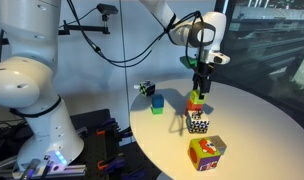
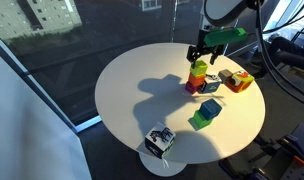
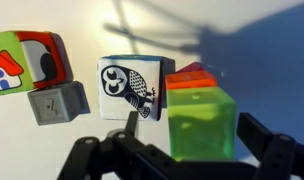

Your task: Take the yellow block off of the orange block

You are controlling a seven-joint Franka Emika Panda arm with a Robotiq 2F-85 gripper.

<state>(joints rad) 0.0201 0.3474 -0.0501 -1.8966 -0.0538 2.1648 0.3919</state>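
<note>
The yellow block is a small lime cube that sits on top of the orange block on the round white table. Both also show in an exterior view, yellow block above orange block. In the wrist view the yellow block fills the space between my fingers, with the orange block showing behind it. My gripper is open. It hangs straight over the stack with one finger on each side of the yellow block and small gaps showing.
An owl-patterned black-and-white cube stands right beside the stack. A larger multicoloured cube and a grey cube are close by. A blue block on top of a green one, and another patterned cube, lie further off, near the table's edge.
</note>
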